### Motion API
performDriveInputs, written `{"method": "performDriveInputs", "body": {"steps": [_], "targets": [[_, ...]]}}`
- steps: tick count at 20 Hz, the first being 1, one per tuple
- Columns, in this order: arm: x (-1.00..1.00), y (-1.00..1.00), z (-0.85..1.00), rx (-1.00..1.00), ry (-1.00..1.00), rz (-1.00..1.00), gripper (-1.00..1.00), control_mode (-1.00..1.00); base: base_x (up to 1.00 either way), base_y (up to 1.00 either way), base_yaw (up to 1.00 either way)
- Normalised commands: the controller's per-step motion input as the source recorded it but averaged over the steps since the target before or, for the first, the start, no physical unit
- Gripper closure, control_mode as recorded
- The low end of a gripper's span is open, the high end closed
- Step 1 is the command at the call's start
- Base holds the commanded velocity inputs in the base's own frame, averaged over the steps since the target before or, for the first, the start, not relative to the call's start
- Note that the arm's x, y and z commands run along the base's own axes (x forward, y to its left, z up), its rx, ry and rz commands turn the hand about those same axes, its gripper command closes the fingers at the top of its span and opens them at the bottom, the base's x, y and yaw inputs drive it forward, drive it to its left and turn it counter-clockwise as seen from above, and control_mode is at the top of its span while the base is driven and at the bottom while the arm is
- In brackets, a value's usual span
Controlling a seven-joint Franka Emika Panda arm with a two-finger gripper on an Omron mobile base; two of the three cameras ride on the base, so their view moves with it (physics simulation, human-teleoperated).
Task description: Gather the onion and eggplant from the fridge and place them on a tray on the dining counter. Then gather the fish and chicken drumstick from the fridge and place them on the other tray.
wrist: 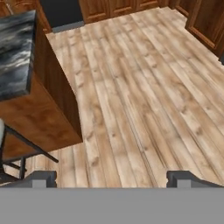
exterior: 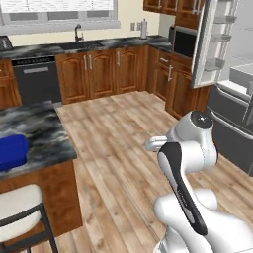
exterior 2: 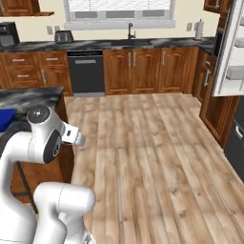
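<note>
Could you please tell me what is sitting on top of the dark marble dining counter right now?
A blue tray rests on the dining counter toward its right end, partly cut off by the picture edge. Whether anything lies in it cannot be seen from here.

The fridge [exterior: 228, 59] stands at the right of the kitchen with its upper door swung open; white door shelves face the room and the pale interior is exposed. The dining counter [exterior: 34, 131] has a dark marbled top on a wood base. A blue tray [exterior: 11, 150] rests on its near edge.
</note>
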Motion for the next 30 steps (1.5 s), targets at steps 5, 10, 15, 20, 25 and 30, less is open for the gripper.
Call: {"method": "performDriveInputs", "body": {"steps": [5, 10, 15, 20, 25, 30], "targets": [[0.00, 0.00, 0.00, 0.00, 0.00, 0.00, -1.00, 1.00, 0.37, -0.19, -0.32], [0.00, 0.00, 0.00, 0.00, 0.00, 0.00, -1.00, 1.00, 0.48, -0.12, -0.26], [0.00, 0.00, 0.00, 0.00, 0.00, 0.00, -1.00, 1.00, 0.61, -0.02, -0.23], [0.00, 0.00, 0.00, 0.00, 0.00, 0.00, -1.00, 1.00, 0.63, -0.08, -0.21], [0.00, 0.00, 0.00, 0.00, 0.00, 0.00, -1.00, 1.00, 0.49, -0.19, -0.29], [0.00, 0.00, 0.00, 0.00, 0.00, 0.00, -1.00, 1.00, 0.47, -0.19, -0.33]]}}
